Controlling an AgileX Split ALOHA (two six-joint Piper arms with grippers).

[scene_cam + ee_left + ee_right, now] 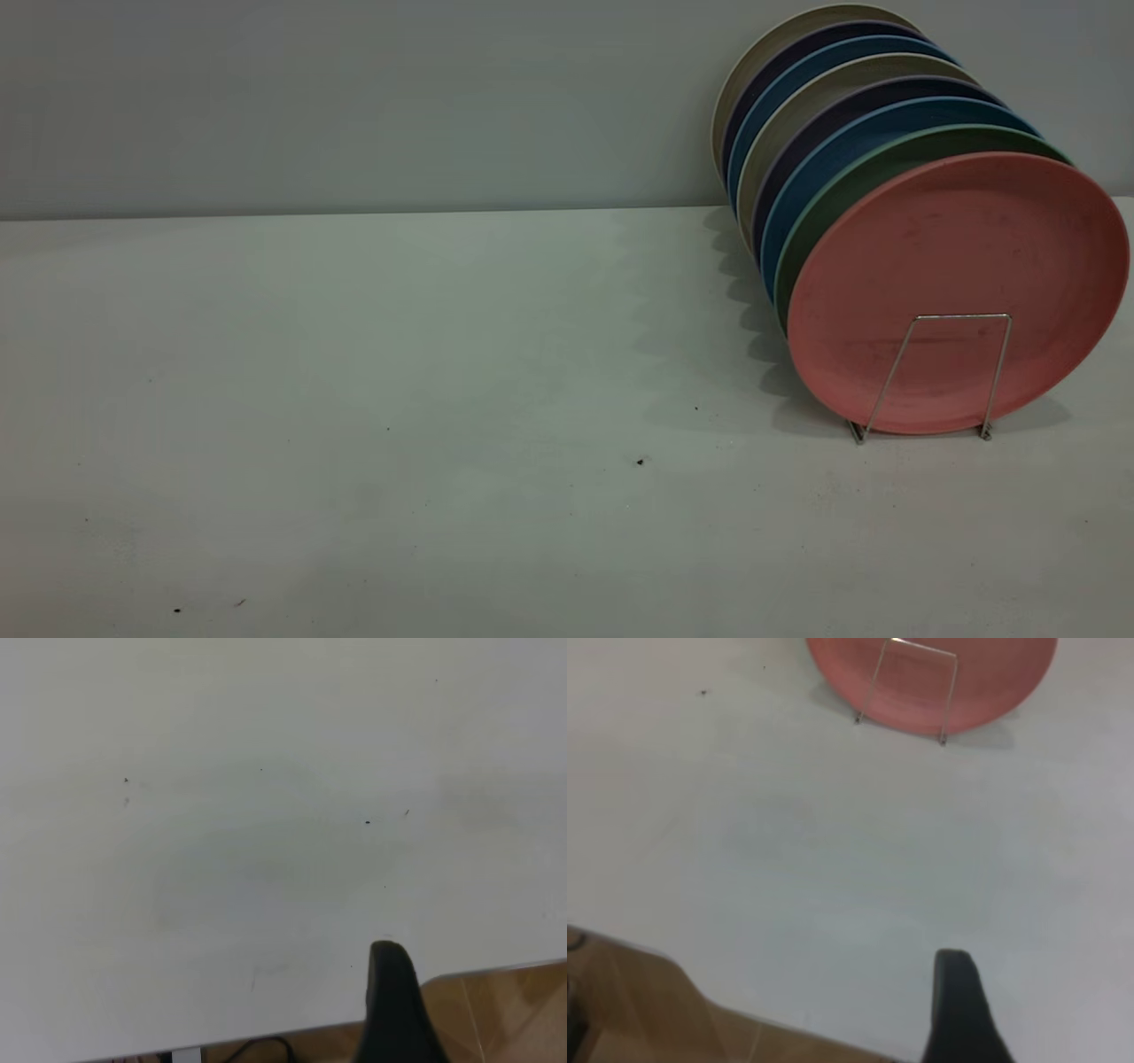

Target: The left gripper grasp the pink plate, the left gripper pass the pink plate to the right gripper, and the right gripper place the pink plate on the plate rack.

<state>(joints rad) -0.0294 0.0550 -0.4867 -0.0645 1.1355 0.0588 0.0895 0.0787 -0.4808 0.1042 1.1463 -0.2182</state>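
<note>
The pink plate (957, 266) is seated upright in the plate rack (921, 377), foremost, well apart from either claw. Only one finger (961, 1010) is seen per claw; spread cannot be told.

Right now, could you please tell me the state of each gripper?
Left gripper: over bare table, holding nothing.
Right gripper: clear of the pink plate, holding nothing.

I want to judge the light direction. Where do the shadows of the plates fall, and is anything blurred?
Exterior view: the stacked plates cast a scalloped shadow leftward on the table. Right wrist view: the pink plate looks soft.
</note>
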